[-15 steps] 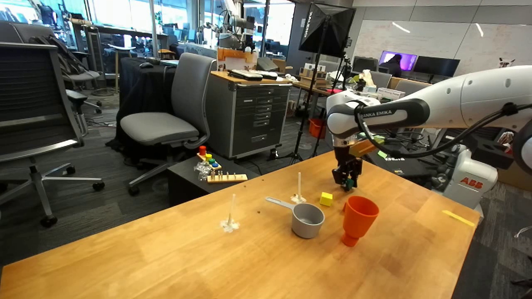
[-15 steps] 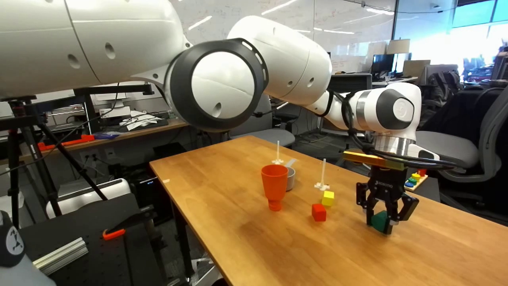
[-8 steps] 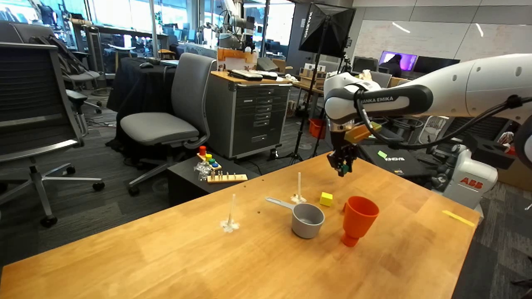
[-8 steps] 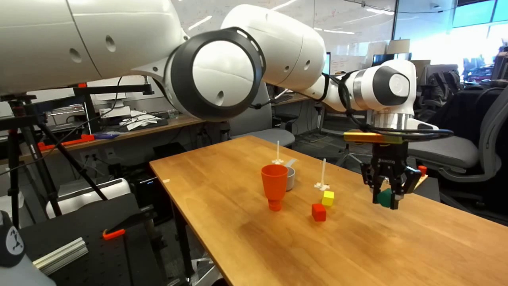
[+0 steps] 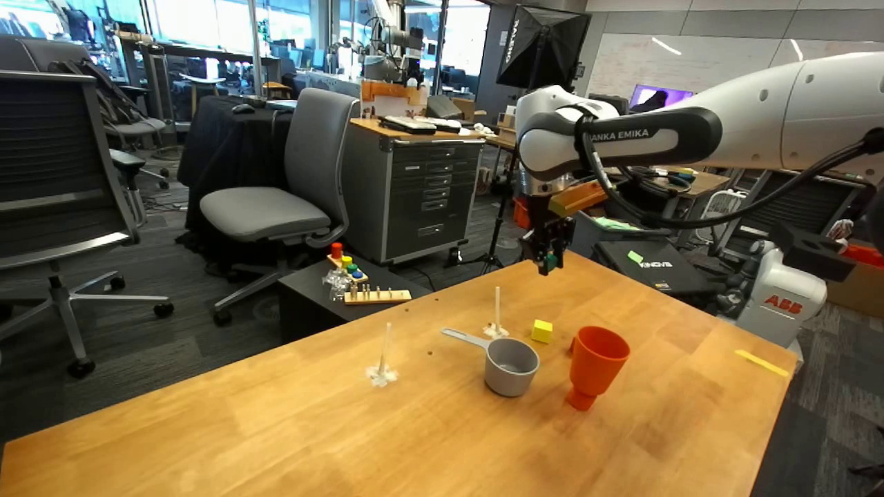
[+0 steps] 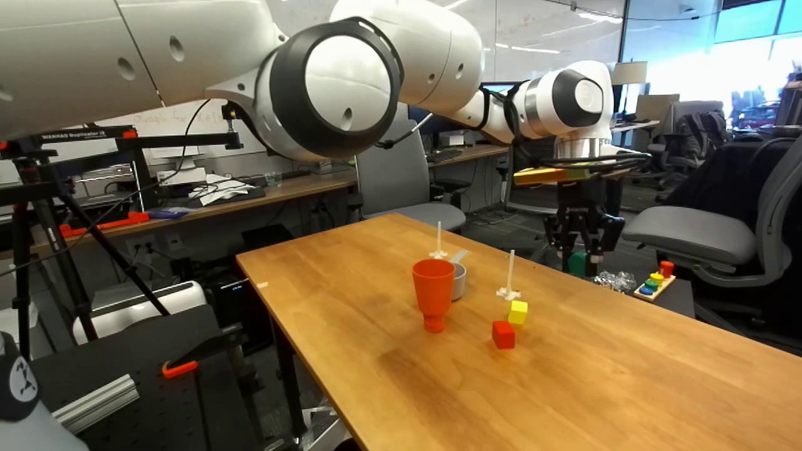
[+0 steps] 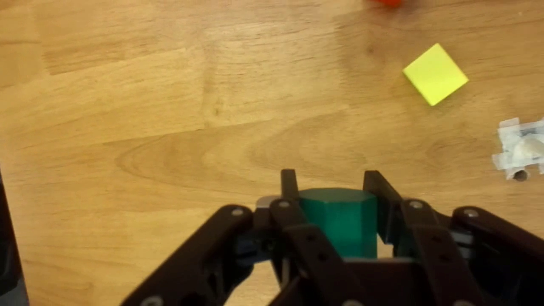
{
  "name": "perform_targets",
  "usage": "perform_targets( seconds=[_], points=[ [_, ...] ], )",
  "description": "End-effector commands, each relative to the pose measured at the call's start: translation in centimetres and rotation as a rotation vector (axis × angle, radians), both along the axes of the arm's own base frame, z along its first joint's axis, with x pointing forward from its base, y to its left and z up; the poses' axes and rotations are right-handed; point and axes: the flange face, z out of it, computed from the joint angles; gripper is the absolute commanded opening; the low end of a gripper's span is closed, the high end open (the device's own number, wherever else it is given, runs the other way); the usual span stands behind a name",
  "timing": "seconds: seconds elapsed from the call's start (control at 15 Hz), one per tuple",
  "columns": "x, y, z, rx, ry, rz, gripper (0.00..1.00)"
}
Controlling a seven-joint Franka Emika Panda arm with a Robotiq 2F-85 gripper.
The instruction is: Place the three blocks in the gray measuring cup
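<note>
In the wrist view my gripper [image 7: 330,175] is shut on the green block [image 7: 346,225], whose many-sided body fills the space between the fingers. Both exterior views have this block [image 6: 577,265] held in the air, clear of the table. The yellow block [image 5: 542,331] rests on the table beside the gray measuring cup [image 5: 507,379], whose handle points away from the red cup. Close to the yellow block [image 6: 518,312], the red block [image 6: 503,335] sits on the wood; in an exterior view the red cup hides most of it. The measuring cup [image 6: 460,285] is partly covered by the red cup in the other exterior view.
A tall red cup [image 5: 595,362] stands close beside the measuring cup. Two thin upright pegs, one [image 5: 497,310] near the yellow block and one [image 5: 387,352] farther along, are taped to the wooden table [image 5: 311,428]. A low black stand [image 5: 311,304] with toys is beyond the edge.
My gripper has risen from near the table with the green block and shifted toward the side where the pegs and measuring cup are. The yellow and red blocks and both cups stay put.
</note>
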Motion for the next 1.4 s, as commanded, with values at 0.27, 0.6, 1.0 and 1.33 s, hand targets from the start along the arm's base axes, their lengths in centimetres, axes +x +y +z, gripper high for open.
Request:
perform_targets(
  seconds=[0.27,0.6,1.0,1.33],
  points=[
    [-0.9,9.5,0.0,-0.04,0.046,0.016,0.19],
    [-1.7,13.7,-0.3,-0.051,0.066,0.035,0.19],
    [-2.5,16.4,-0.4,-0.019,0.102,0.059,0.19],
    [-3.4,18.5,-2.0,0.003,0.143,0.08,0.19]
  ],
)
